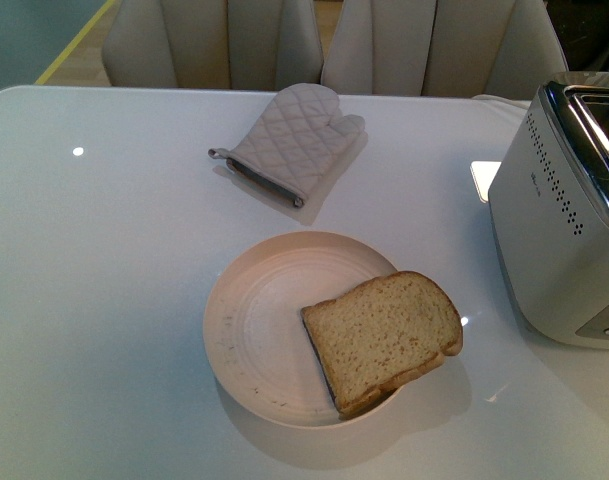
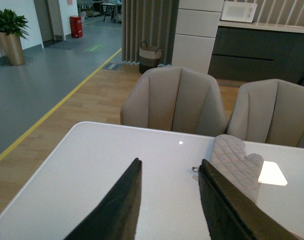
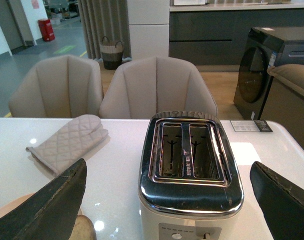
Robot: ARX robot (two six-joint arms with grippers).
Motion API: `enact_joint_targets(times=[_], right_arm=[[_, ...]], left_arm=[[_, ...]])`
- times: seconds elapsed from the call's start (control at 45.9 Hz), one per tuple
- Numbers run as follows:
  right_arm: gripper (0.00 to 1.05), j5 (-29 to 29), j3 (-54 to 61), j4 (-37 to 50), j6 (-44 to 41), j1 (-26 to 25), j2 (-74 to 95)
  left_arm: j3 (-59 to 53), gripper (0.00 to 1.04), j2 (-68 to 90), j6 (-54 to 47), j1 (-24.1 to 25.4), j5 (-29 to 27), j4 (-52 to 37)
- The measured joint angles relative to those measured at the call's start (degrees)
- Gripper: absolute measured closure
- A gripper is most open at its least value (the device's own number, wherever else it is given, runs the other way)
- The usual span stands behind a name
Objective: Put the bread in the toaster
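Tan bread (image 1: 384, 338) on plate (image 1: 246, 330), left of toaster (image 1: 559, 230), overhanging rim on toaster side.
Left gripper (image 2: 170, 165) part open, empty; right gripper (image 3: 167, 167) spread wide facing toaster, empty.

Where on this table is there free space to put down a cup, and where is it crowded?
The widest bare patch is the left side of the table, left of the plate and the oven mitt. Another lies between the oven mitt and the toaster. It is tight between plate and toaster, where the bread hangs over the rim.
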State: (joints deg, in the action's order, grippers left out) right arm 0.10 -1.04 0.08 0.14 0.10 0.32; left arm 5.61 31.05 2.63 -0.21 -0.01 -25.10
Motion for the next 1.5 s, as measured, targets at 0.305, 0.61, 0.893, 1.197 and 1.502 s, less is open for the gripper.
enact_joint_targets(times=[0.305, 0.61, 0.893, 1.197, 1.502], right_arm=[[0.09, 0.00, 0.00, 0.00, 0.02, 0.00, -0.02], [0.09, 0.00, 0.00, 0.00, 0.02, 0.00, 0.00], [0.09, 0.00, 0.00, 0.00, 0.00, 0.00, 0.00], [0.09, 0.02, 0.00, 0.00, 0.00, 0.00, 0.00], [0.09, 0.00, 0.00, 0.00, 0.02, 0.00, -0.02]], left_arm=[[-2.45, 1.02, -6.54, -1.79, 0.00, 0.00, 3.98], [-4.92, 1.02, -13.14, -2.01, 0.00, 0.00, 7.34], [-4.92, 1.02, -18.38, -2.01, 0.00, 0.00, 12.44], [-4.90, 1.02, -27.34, -2.03, 0.00, 0.02, 23.34], [-4.90, 1.02, -30.69, -2.03, 0.00, 0.00, 25.03]])
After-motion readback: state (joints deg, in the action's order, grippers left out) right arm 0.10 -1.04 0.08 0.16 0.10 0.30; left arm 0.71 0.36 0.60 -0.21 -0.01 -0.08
